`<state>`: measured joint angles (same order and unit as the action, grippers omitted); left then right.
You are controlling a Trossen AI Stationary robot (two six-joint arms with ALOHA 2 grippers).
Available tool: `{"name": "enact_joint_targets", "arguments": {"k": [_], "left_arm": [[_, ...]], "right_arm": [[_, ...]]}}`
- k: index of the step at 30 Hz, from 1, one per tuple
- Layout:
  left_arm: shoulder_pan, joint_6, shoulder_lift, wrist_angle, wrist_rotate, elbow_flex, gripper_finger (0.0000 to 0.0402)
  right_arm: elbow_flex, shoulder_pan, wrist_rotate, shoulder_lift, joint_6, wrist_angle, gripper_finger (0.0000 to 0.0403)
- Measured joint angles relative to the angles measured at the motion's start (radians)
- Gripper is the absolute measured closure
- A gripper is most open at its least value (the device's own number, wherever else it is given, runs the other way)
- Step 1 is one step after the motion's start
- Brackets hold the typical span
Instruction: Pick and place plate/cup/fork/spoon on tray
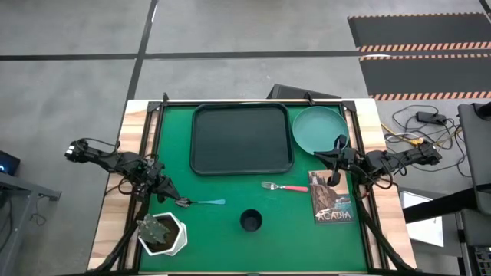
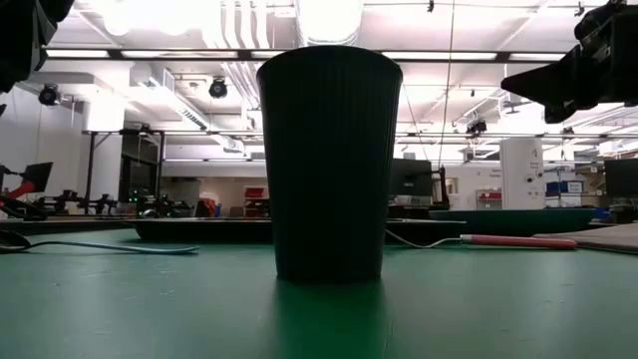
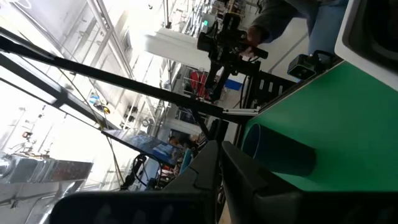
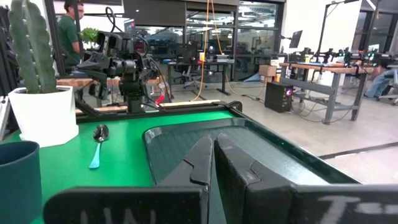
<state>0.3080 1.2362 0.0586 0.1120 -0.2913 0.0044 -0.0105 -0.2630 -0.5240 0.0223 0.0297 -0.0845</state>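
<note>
The black tray (image 1: 242,139) lies on the green mat at the far middle, with the teal plate (image 1: 318,128) to its right. The pink-handled fork (image 1: 284,186) and the blue-handled spoon (image 1: 199,202) lie flat on the mat nearer the front. The dark cup (image 1: 251,221) stands upright near the front edge and fills the low view (image 2: 329,165). My left gripper (image 1: 173,192) hovers shut at the table's left, just beside the spoon's bowl. My right gripper (image 1: 321,156) hovers shut at the right, by the plate's near rim. Both hold nothing.
A white hexagonal pot with a cactus (image 1: 163,234) stands at the near left corner. A book (image 1: 331,197) lies at the right, beside the fork. A wooden border and black frame (image 1: 153,115) edge the mat. A person (image 4: 68,31) stands in the room beyond the table's left side.
</note>
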Motion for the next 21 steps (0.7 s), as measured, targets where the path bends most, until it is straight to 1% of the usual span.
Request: {"name": "enact_joint_targets", "arguments": {"k": [4, 6, 17, 21], "left_arm": [[0.0, 0.0, 0.0, 0.0, 0.0, 0.0, 0.04], [0.0, 0.0, 0.0, 0.0, 0.0, 0.0, 0.04], [0.0, 0.001, 0.0, 0.0, 0.002, 0.0, 0.04], [0.0, 0.001, 0.0, 0.004, 0.063, 0.0, 0.04]], "right_arm": [[0.0, 0.0, 0.0, 0.0, -0.167, -0.004, 0.0394], [0.0, 0.0, 0.0, 0.0, -0.208, -0.012, 0.0394], [0.0, 0.0, 0.0, -0.002, -0.205, -0.083, 0.0394], [0.0, 0.0, 0.001, -0.001, -0.203, -0.131, 0.0394]]}}
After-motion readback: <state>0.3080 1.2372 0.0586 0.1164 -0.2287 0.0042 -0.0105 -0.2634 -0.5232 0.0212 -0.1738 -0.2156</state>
